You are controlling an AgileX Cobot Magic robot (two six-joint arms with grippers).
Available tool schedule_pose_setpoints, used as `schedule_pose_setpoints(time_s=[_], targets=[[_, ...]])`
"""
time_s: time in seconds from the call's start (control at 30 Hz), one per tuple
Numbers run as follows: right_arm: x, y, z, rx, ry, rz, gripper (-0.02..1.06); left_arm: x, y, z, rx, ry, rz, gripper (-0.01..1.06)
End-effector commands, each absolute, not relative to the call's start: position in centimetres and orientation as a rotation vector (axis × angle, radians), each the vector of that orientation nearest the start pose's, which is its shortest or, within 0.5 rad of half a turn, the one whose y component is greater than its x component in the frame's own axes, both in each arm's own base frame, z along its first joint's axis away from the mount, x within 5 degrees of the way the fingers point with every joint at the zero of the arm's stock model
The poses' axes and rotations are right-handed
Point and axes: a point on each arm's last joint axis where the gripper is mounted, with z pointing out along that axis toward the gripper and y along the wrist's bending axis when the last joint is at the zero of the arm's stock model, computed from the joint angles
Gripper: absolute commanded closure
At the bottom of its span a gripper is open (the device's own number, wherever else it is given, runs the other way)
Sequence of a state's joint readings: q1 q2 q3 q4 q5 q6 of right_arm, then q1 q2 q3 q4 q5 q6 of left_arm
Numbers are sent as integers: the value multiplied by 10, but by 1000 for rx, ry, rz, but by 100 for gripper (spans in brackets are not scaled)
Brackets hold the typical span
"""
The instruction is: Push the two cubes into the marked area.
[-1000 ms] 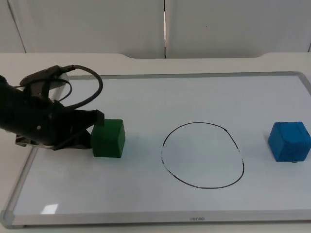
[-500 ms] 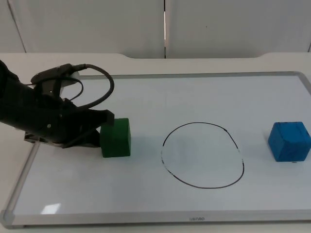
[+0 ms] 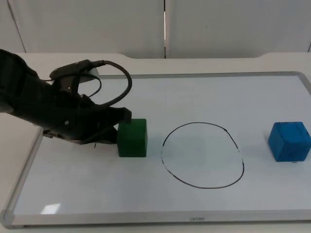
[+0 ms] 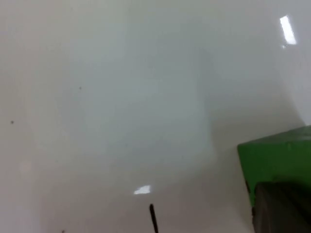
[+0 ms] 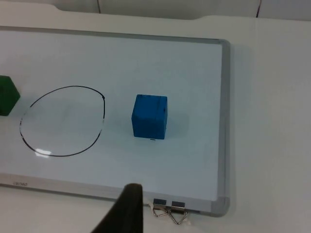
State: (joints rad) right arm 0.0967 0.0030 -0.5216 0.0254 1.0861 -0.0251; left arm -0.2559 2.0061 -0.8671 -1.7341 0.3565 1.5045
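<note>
Left gripper [image 3: 118,127] touches the green cube [image 3: 132,138]; whether it is parted or closed cannot be told. The right wrist view adds metal binder clips [image 5: 170,209] at the framed whiteboard [image 3: 146,213] edge.

Two cubes: one green cube [image 3: 132,138], one blue cube [image 3: 289,141]

White counter [image 3: 58,60] carrying a silver-framed whiteboard [image 3: 204,97]

The whiteboard lies flat on the counter, and a black hand-drawn oval outline [image 3: 202,155] marks its middle. A green cube [image 3: 132,138] sits on the board just beside the oval's edge; a blue cube [image 3: 289,141] sits well apart on the other side. Two metal binder clips [image 5: 170,209] grip the board's frame.
</note>
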Motion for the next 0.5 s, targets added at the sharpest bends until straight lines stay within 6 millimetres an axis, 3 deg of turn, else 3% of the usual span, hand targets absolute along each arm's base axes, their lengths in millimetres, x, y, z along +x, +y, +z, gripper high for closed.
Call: schedule_pose_setpoints(time_s=[0.0, 0.47], targets=[[-8, 2, 280, -129, 2042, 73, -1, 326, -120, 85, 138, 2592, -643, 105], [-8, 2, 280, -129, 2042, 73, -1, 323, -127, 85, 153, 2595, -663, 105]])
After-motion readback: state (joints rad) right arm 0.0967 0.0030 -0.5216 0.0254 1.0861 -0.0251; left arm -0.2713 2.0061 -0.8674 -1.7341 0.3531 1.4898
